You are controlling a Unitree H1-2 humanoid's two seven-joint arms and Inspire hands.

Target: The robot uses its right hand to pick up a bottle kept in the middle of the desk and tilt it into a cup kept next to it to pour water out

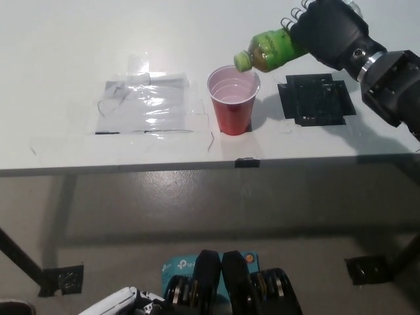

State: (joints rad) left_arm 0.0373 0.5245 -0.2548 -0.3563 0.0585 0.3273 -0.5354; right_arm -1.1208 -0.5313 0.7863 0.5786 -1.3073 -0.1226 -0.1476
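Head view: black right hand point(331, 33) is wrapped around the green plastic bottle point(270, 51), held above the white surface point(65, 59). Bottle's long axis slopes down-left, cap just over the far rim of the red plastic cup point(233, 98). White left hand point(121, 304) rests at bottom edge; fingers unclear.

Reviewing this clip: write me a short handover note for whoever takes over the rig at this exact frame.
Right hand: shut on the green bottle, held above the desk and tilted, with its capped end down over the far right rim of the red cup.
Left hand: resting low at the picture's bottom left, barely in view; open or shut cannot be told.
The cup stands upright on the white desk, between the clear taped sheet and the black tape patch.
Done: bottle picked up, brought to the cup and tilted.
Left: no stream is visible, so the pour is unconfirmed; then set the bottle back down.
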